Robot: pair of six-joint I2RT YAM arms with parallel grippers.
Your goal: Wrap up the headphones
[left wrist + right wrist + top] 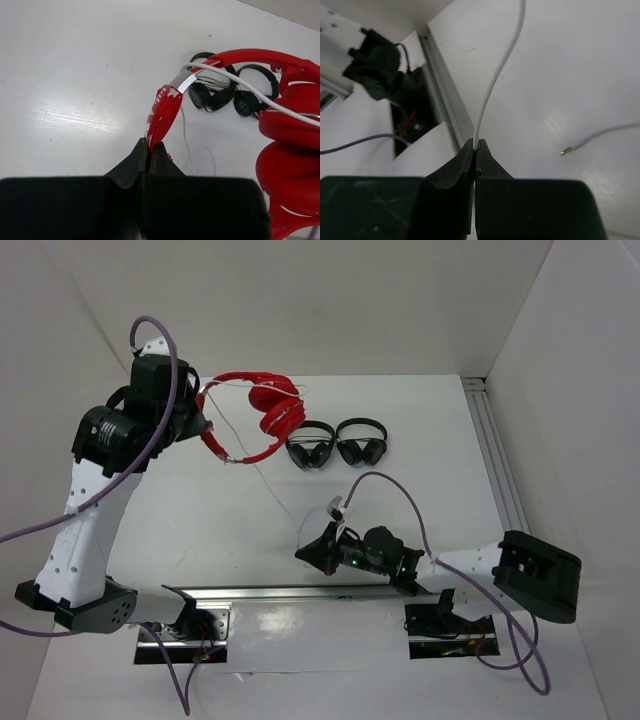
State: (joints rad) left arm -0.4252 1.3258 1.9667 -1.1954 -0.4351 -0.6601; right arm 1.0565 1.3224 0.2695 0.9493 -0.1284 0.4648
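Observation:
The red headphones (280,415) hang above the table at the back left; the cups also show in the left wrist view (290,165). My left gripper (206,426) is shut on the worn middle of the red headband (164,112), as the left wrist view shows (149,146). The thin white cable (268,485) runs from the headphones across the table to my right gripper (303,552). That gripper (476,144) is shut on the cable (492,85), low near the front rail. The cable's metal plug tip (564,151) lies on the table beside it.
Two small black headphones (311,449) (362,444) lie side by side just right of the red ones. An aluminium rail (498,470) runs along the right edge and another (300,592) along the front. White walls close in the back and sides.

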